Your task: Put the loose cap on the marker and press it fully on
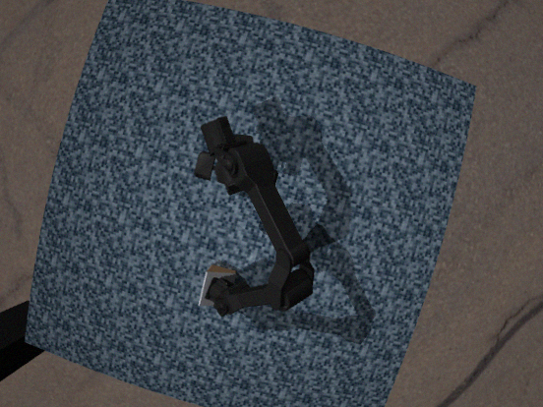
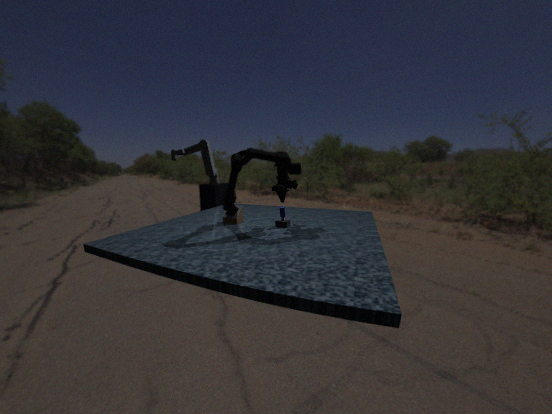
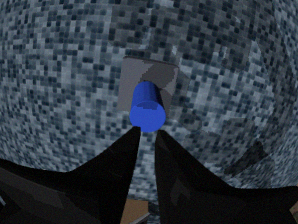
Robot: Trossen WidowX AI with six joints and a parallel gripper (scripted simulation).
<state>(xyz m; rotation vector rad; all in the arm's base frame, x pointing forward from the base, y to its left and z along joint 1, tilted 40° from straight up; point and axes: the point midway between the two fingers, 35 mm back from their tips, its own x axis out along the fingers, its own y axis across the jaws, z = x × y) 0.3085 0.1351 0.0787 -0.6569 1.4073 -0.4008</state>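
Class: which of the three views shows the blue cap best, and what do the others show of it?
The wrist view: the cap appears large and blue, standing over the holder block, just beyond the shut gripper. The exterior view shows only a tiny blue sliver under the gripper. In the top view the arm hides it.

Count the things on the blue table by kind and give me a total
Robot arm: 1
Holder block: 1
Blue capped marker: 1
Total: 3

Only the capped marker [image 3: 147, 106] stands below the shut jaws.
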